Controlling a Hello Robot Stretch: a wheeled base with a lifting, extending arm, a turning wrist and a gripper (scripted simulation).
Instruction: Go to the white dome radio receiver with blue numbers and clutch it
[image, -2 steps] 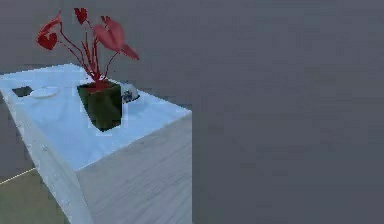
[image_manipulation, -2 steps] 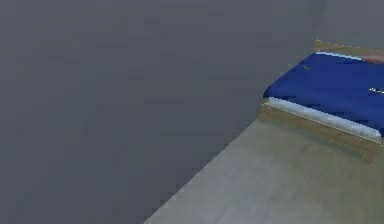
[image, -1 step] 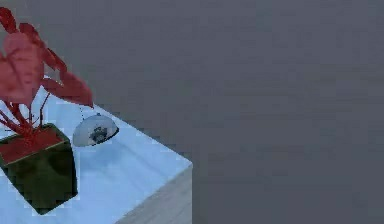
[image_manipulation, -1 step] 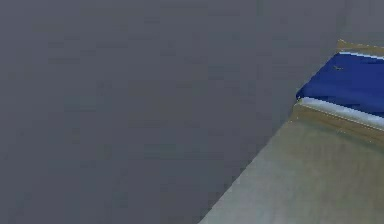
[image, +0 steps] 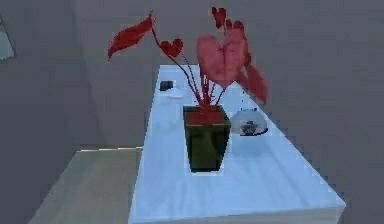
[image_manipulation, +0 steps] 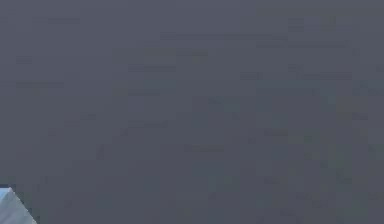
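Nearest lies the front end of the pale blue table (image: 240, 195), which runs away from the camera toward a grey wall (image: 320, 60).

On it, partway along and close to the edge at the forward view's right, sits a clear dome with something dark inside. It is a small rounded see-through thing with a dark base; any numbers on it are too small to make out. Just beside it, toward the forward view's left, stands a dark green pot (image: 207, 140) holding a red-leaved plant (image: 222, 55), whose leaves spread above the dome. Farther back, near the table's far end, rests a small dark object (image: 167, 86). Left of the table lies a beige lower surface (image: 85, 190). In the arm side view a corner of the table (image_manipulation: 10, 208) sits at the lower left, before the grey wall (image_manipulation: 200, 100).

The gripper's state cannot be told from these views.

The step in hand looks like the search for the receiver: the base likely has to turn and look elsewhere. Risks from here:
- A reach could brush the leaves or knock the pot, since both crowd the dome.
- A nudge could push the dome off the near edge.
- The base could clip the table's corner while turning.

Count: one table, one clear dome, one pot, one plant, one dark object.
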